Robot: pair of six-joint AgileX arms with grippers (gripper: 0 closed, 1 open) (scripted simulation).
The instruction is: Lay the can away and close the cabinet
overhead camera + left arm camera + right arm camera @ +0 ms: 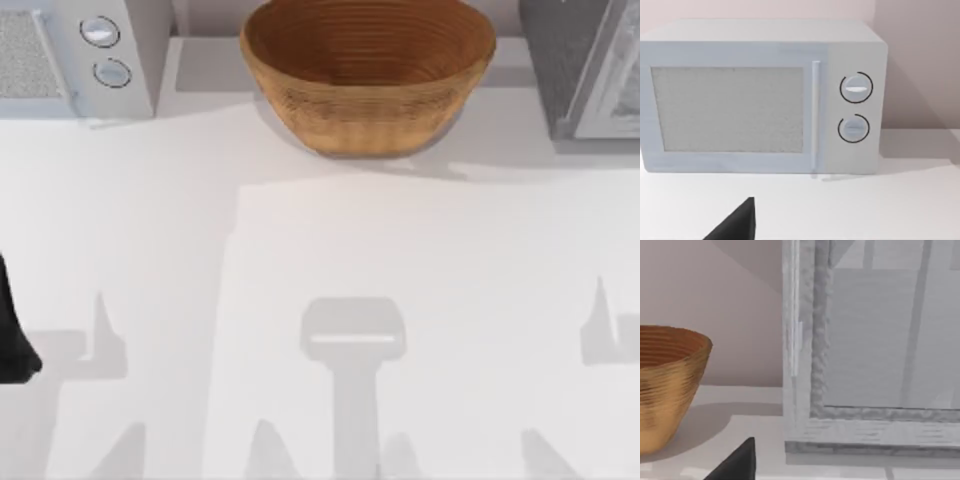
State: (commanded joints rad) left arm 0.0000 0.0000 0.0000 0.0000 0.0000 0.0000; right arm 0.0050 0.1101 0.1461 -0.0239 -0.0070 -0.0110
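While one cabinet [580, 65], one bowl [368, 75] and one microwave [75, 55] line the counter's [320, 300] far edge, gripper openings cannot be told.

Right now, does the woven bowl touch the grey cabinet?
Apart. In the top view, bare white table lies between the bowl and the cabinet; the right wrist view shows the same gap.
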